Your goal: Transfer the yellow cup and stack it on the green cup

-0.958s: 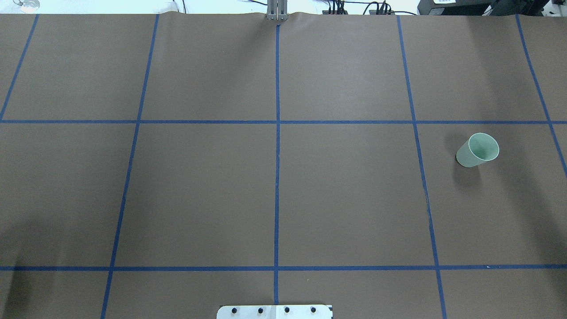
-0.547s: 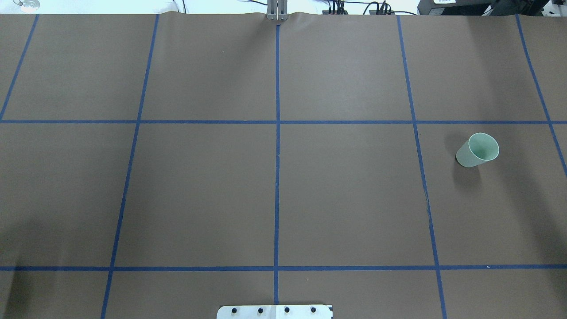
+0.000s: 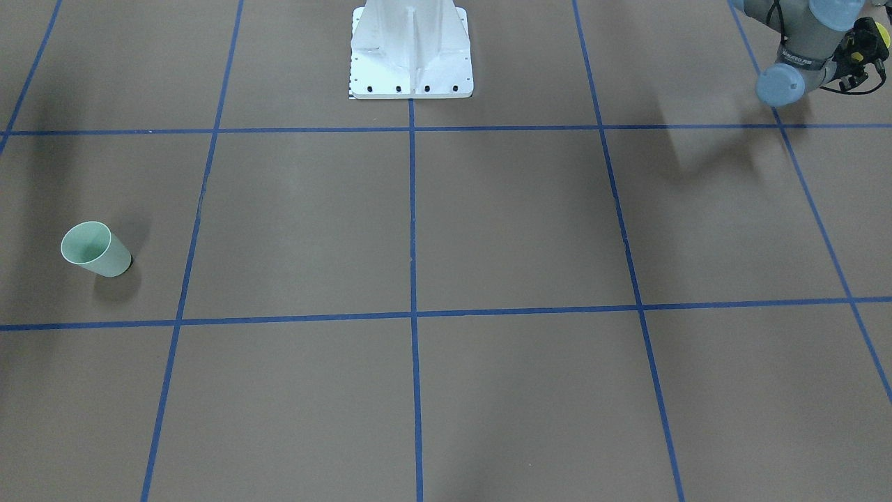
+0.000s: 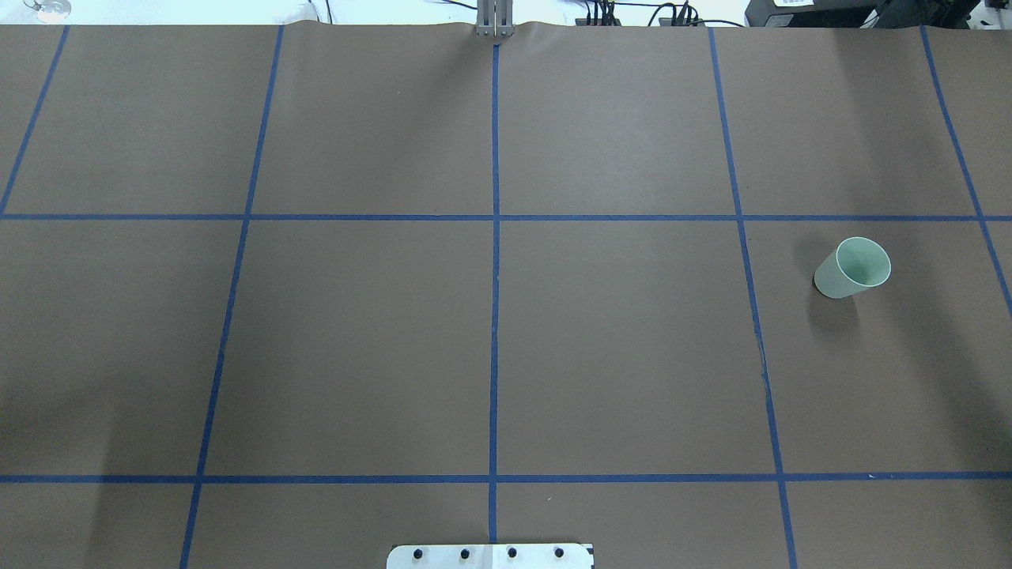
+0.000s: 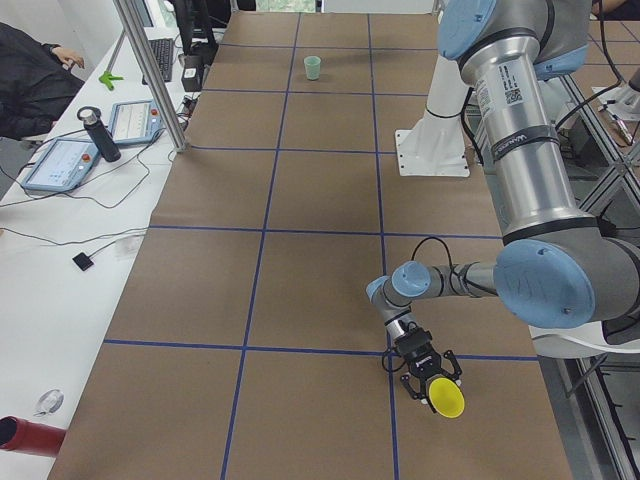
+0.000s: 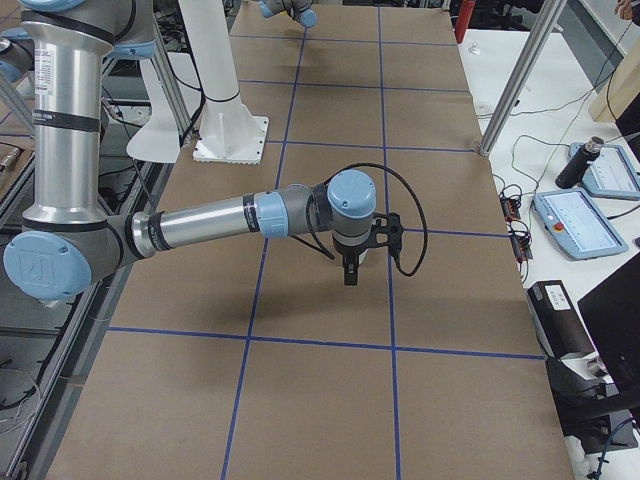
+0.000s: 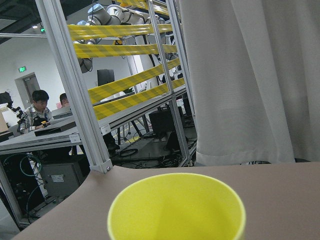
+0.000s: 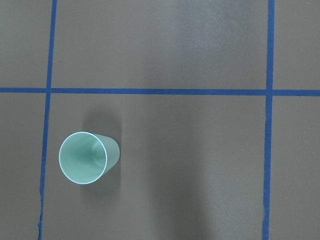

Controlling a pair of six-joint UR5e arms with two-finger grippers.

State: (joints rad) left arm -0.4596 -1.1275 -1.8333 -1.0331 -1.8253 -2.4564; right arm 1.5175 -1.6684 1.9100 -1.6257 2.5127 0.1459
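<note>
Cups well apart, yellow cup [image 5: 448, 402] in left tool [image 5: 436, 386], green cup [image 4: 854, 269] upright

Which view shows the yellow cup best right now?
Exterior left: the yellow cup shows its whole mouth, at the left end effector. Left wrist shows only its rim and inside; front-facing catches a yellow sliver at the frame's edge; the others show none of it.

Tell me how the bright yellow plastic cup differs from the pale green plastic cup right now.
The bright yellow plastic cup sits in the left gripper; the pale green plastic cup stands free on the table. The yellow one is tilted, the green one upright, mouth up. Yellow is at the robot's left end, green at its right. Both are smooth, tapered and handleless.
</note>
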